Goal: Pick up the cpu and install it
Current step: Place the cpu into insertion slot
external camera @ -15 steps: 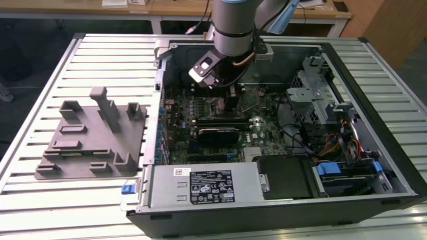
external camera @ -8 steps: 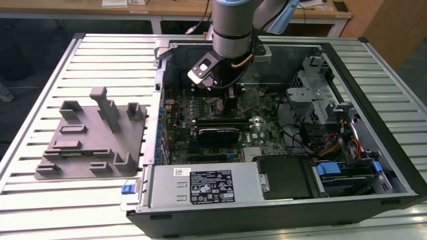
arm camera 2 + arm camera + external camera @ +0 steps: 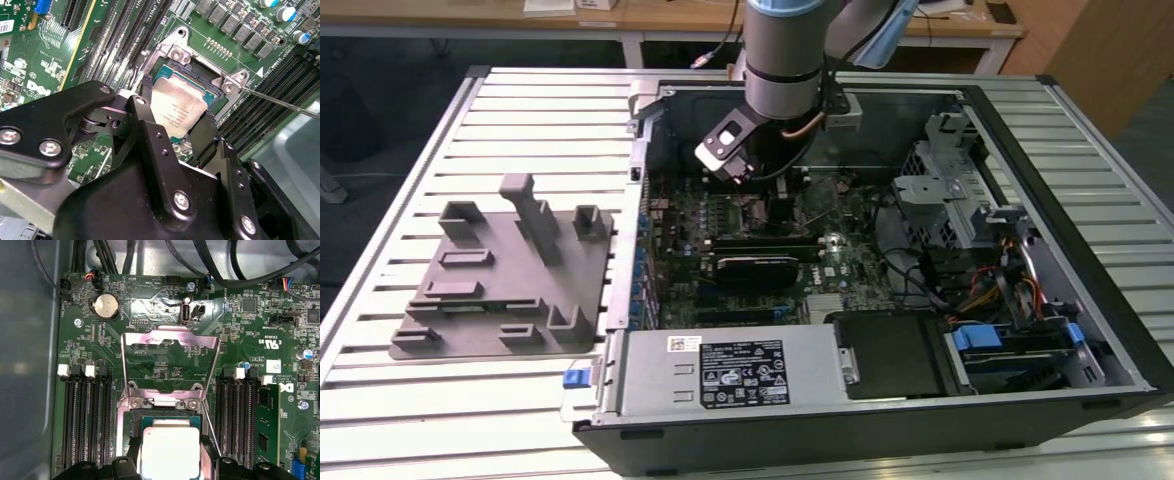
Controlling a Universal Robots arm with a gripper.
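Matte black pincer (image 3: 176, 114) clamped on cpu (image 3: 175, 102): flat square chip, brushed silvery top, between fingertips, low over black-framed socket (image 3: 175, 69). Shiny hinged metal plate (image 3: 172, 335) raised beyond; green motherboard (image 3: 85, 340) beneath.

Arm (image 3: 783, 60): reaching steeply downward | wrist: near vertical | gripper (image 3: 176, 112): fingers (image 3: 204, 137) clamped against both sides of the cpu (image 3: 170, 452)
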